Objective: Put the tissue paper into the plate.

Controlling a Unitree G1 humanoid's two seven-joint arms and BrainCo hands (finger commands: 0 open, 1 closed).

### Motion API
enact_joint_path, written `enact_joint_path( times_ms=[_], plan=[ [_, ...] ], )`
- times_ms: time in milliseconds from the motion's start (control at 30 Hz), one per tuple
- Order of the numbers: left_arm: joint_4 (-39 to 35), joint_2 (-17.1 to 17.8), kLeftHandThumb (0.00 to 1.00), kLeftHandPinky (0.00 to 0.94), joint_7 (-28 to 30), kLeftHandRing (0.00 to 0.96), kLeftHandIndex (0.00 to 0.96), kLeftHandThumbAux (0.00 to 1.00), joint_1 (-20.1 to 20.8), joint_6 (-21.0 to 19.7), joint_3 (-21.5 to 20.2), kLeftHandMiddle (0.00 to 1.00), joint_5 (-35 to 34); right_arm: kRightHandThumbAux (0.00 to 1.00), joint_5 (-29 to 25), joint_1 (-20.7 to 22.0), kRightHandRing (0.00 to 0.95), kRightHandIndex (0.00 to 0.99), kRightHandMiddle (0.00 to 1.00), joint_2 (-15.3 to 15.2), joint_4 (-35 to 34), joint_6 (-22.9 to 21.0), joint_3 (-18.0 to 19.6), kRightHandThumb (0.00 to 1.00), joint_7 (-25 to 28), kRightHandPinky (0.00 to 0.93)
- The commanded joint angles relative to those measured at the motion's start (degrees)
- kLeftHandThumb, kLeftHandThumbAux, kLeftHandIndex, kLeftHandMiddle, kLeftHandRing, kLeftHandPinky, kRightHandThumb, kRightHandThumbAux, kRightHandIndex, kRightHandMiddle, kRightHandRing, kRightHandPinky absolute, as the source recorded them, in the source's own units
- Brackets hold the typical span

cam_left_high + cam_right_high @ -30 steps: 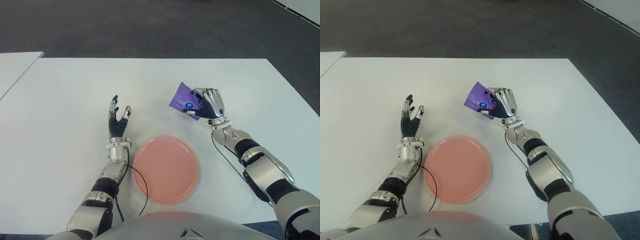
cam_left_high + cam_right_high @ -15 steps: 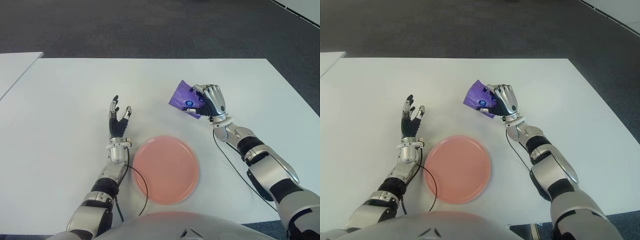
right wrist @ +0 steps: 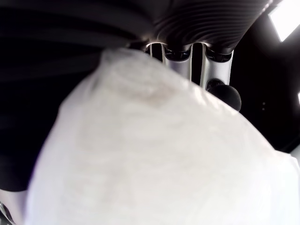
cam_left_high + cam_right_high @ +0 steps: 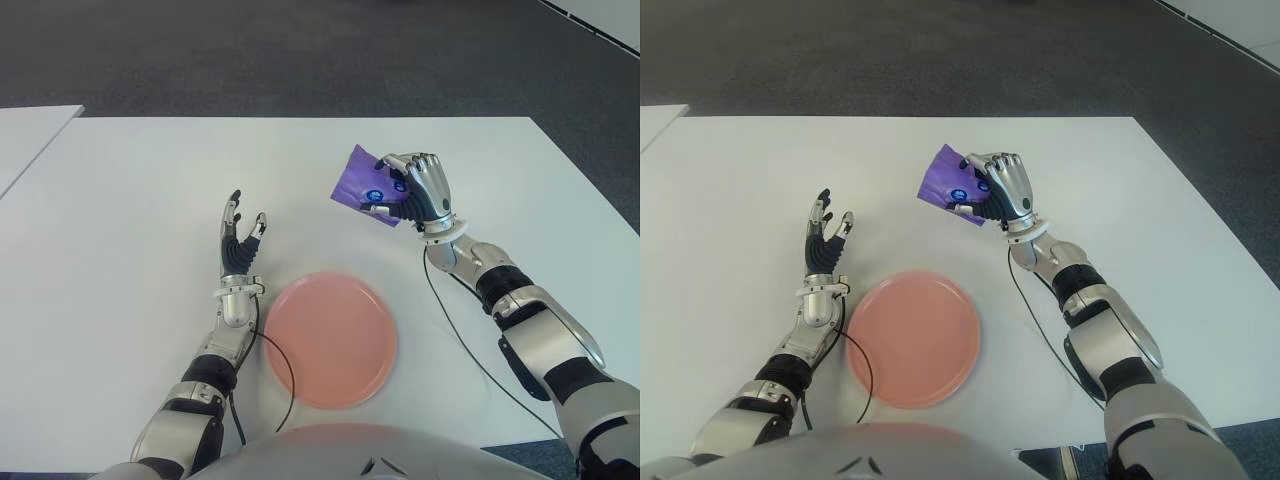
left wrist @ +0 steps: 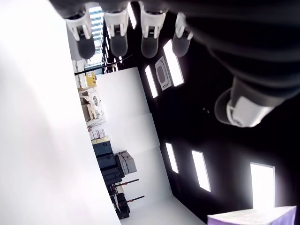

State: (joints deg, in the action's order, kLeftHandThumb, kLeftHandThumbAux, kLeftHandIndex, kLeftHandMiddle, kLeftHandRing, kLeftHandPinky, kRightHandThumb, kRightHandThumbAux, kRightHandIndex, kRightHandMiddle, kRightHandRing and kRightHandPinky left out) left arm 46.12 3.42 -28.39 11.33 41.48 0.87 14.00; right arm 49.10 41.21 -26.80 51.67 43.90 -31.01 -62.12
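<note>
A purple tissue paper pack (image 4: 360, 184) is held above the white table (image 4: 120, 200) by my right hand (image 4: 412, 190), whose fingers are curled around it. It hangs behind and to the right of the pink plate (image 4: 331, 338), which lies near the table's front edge. In the right wrist view the tissue paper pack (image 3: 150, 154) fills most of the picture against the palm. My left hand (image 4: 238, 240) stands upright just left of the plate, fingers spread and holding nothing.
A black cable (image 4: 284, 372) curves from my left forearm along the plate's left side. A second white table (image 4: 30, 135) shows at the far left. Dark carpet floor (image 4: 300, 50) lies beyond the table's far edge.
My right hand has lifted the tissue paper pack a little higher and slightly leftward. The left hand and the plate have stayed put.
</note>
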Motion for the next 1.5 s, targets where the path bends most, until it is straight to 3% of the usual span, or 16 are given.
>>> enact_joint_path(
  times_ms=[33, 133, 433, 767, 1500],
  plan=[
    [3.6, -0.5, 0.000, 0.000, 1.2, 0.000, 0.000, 0.494, -2.8, -0.5, -0.4, 0.000, -0.9, 0.708, -0.2, -5.2, 0.893, 0.441, 0.891, -1.4, -9.6, 0.5, 1.6, 0.732, 3.2, 0.874],
    [3.7, -0.5, 0.000, 0.000, 1.1, 0.000, 0.000, 0.491, -2.6, -0.4, -0.5, 0.000, -1.0, 0.708, -0.8, -10.9, 0.894, 0.440, 0.895, -3.0, -20.7, 0.2, 3.2, 0.733, 7.1, 0.876],
    [3.5, -0.6, 0.000, 0.000, 1.1, 0.000, 0.000, 0.494, -2.6, 0.0, -0.4, 0.000, -1.0, 0.709, -0.9, -16.4, 0.888, 0.440, 0.898, -4.0, -33.2, 3.4, 5.5, 0.737, 15.3, 0.869],
    [3.4, -0.2, 0.000, 0.000, 1.2, 0.000, 0.000, 0.492, -2.6, -0.1, 0.1, 0.000, -0.5, 0.710, -6.0, -23.9, 0.864, 0.440, 0.867, -4.1, -38.5, 10.9, 6.0, 0.740, 25.5, 0.858],
    [2.3, -0.5, 0.000, 0.000, 1.8, 0.000, 0.000, 0.493, -2.9, -1.3, 0.1, 0.000, -0.8, 0.709, -8.9, -27.5, 0.853, 0.440, 0.855, 0.6, -39.3, 18.1, 6.4, 0.747, 39.5, 0.857]
  ],
)
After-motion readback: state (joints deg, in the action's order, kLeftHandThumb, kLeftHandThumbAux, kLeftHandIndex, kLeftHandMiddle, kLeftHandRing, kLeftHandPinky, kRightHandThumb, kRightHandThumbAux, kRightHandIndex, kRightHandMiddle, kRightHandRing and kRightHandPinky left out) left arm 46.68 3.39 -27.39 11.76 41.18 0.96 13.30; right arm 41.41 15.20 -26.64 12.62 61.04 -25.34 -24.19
